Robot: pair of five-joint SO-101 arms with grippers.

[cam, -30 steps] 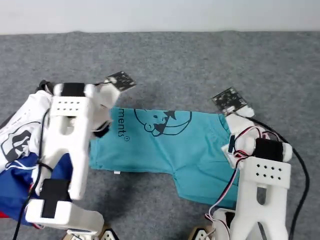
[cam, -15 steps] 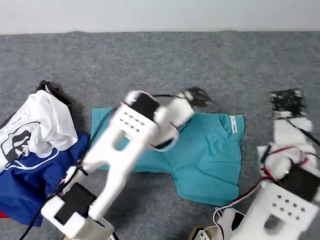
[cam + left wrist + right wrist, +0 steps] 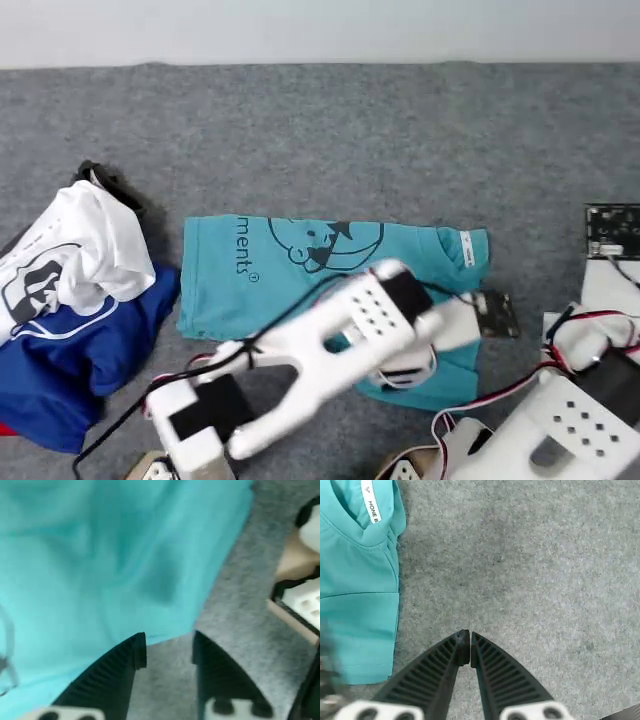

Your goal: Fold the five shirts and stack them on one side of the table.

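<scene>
Left end effector (image 3: 169, 647), fingers apart, has swung across to the teal shirt's (image 3: 220, 290) 5 o'clock hem. Right end effector (image 3: 470, 647), fingers together, has retreated toward 4 o'clock over the counter (image 3: 350, 130). The shirt lies flat mid-counter.

The teal shirt (image 3: 220, 300) bears a navy graphic, the white shirt (image 3: 85, 235) a black print; the blue shirt (image 3: 90, 350) is deep royal, the table (image 3: 350, 130) mottled grey.

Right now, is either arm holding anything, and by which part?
Nothing is held. The left jaws stand open above an edge of the teal fabric T-shirt; the right jaws are shut on nothing, above the grey carpeted table.
</scene>
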